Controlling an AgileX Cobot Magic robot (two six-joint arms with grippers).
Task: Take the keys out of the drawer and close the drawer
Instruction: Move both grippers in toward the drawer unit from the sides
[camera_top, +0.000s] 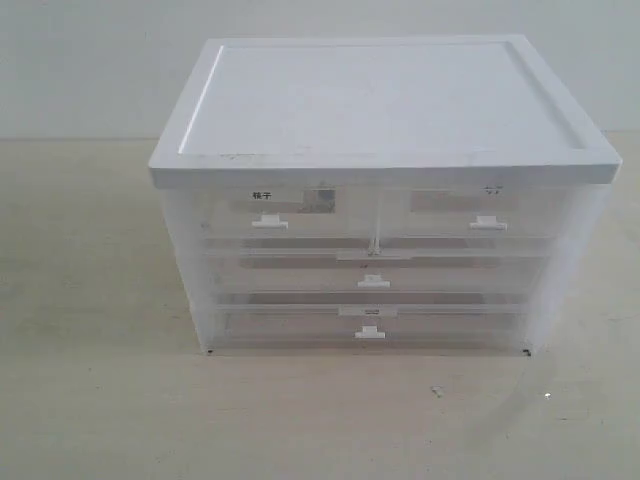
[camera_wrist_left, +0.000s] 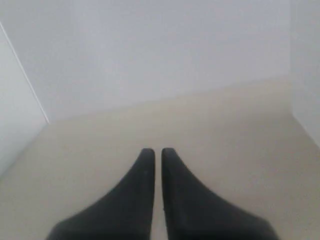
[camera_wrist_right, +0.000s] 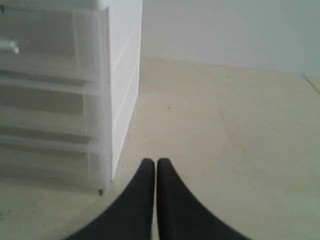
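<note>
1. The left gripper (camera_wrist_left: 154, 152) has its dark fingers almost pressed together, with only a thin slit between them, and holds nothing. It faces bare table and a pale wall.
2. The right gripper (camera_wrist_right: 152, 162) is closed tight and also empty. It hangs over the table (camera_top: 90, 400) near a front corner of the cabinet (camera_wrist_right: 122, 75).
3. All four drawers of the translucent cabinet are closed, so the step in hand is likely opening one of them.
4. The keys are not plainly visible. A dim grey patch (camera_top: 320, 197) behind the front of the top left drawer (camera_top: 225, 215) may be them, though I cannot tell for sure.
5. To do this well, a gripper should spread its fingers first, then line up with the small white handle (camera_top: 269, 223).
6. It should hook or pinch that tab and pull straight out and level. The light cabinet may slide, so the other arm could brace it.
7. The black label (camera_top: 262, 196) above that handle looks like two Chinese characters, too blurred to read. The mark (camera_top: 491, 190) on the top right drawer is illegible. No brand shows.
</note>
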